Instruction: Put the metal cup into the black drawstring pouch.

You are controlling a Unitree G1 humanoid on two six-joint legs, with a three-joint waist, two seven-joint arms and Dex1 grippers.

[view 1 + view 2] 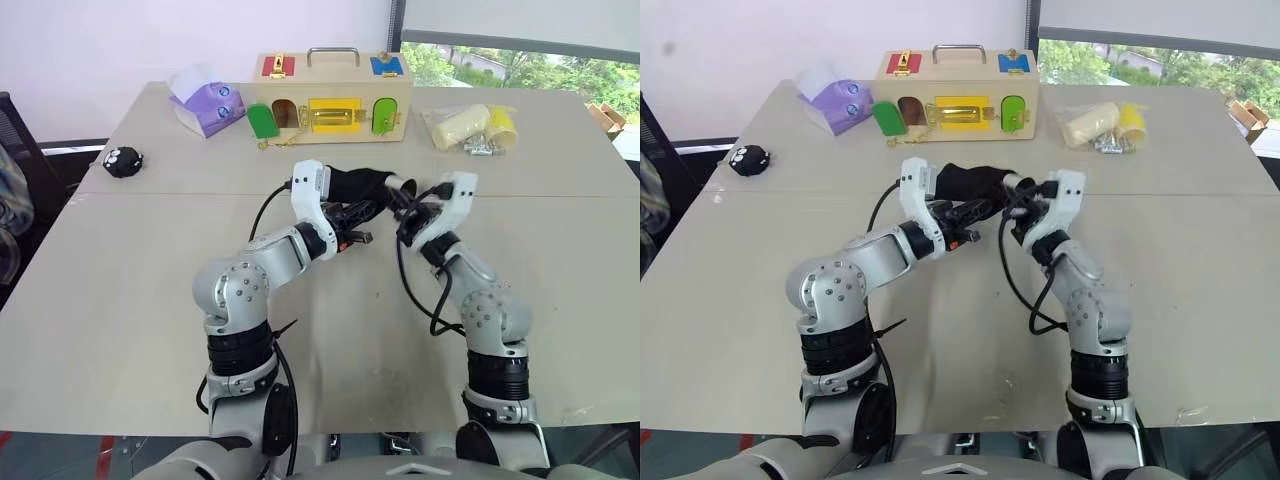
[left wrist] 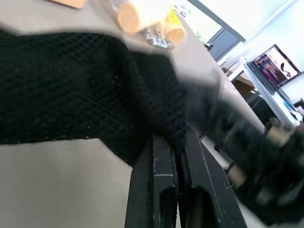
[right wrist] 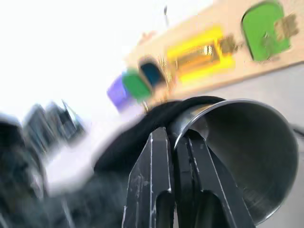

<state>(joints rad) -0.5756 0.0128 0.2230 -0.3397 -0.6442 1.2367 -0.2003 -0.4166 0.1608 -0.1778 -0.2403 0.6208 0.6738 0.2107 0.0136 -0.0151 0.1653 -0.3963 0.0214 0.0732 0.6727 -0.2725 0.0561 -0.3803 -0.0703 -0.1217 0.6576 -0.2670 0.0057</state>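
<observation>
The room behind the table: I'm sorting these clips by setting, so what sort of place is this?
Probably an office or lab set up for testing: a plain beige table by a window, a laptop on a nearby desk, and a wooden latch-and-lock box laid out as props.

Both arms reach fwd, meeting near frame centre, slightly above mid-height. Left arm comes in from lower left, elbow bent, wrist angled toward centre-right; left gripper (image 1: 372, 212) roughly level, fingers (image 2: 161, 190) pinched together on black mesh fabric. Right arm rises from lower right, forearm slanting up-left; right gripper (image 1: 408, 200) tipped slightly up, fingers (image 3: 159, 180) clamped on a metal rim.
</observation>
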